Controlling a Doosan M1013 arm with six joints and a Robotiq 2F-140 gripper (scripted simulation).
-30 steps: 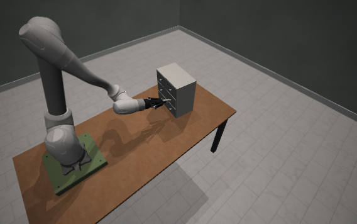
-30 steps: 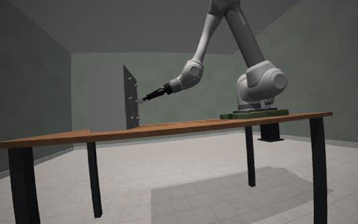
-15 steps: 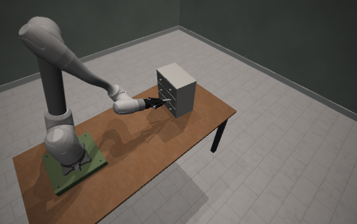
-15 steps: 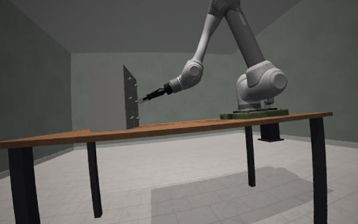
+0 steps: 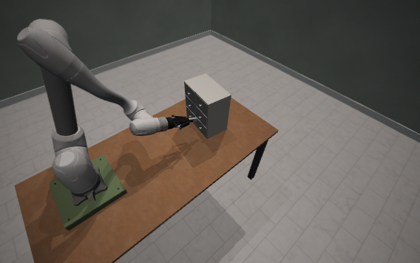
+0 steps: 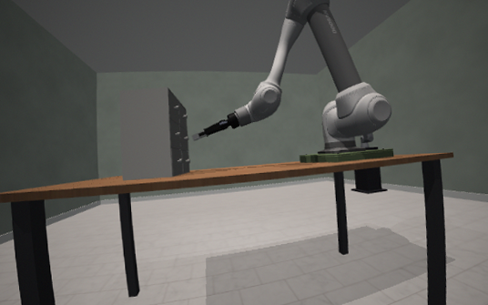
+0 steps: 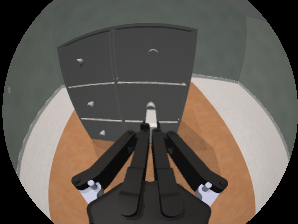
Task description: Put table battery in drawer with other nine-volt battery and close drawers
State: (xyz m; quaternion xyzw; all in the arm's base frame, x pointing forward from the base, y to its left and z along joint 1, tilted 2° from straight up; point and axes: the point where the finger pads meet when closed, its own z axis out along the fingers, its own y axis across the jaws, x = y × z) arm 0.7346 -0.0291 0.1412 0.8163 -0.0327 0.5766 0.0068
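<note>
The tabletop [image 5: 155,177] [image 6: 259,171] [image 7: 227,160] looks like smooth brown wood; the chest [image 5: 218,114] [image 6: 145,130] [image 7: 156,65] has matt, smooth faces.

From my station: grey box-shaped chest of drawers [image 5: 218,115] [image 6: 145,132] [image 7: 155,62] on brown rectangular worktop [image 5: 155,177] [image 6: 259,171] [image 7: 200,112], before the arm [image 5: 89,83] [image 6: 334,46].

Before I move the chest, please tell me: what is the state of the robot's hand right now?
Hand: closed, holding nothing, its tips in front of the chest.
</note>
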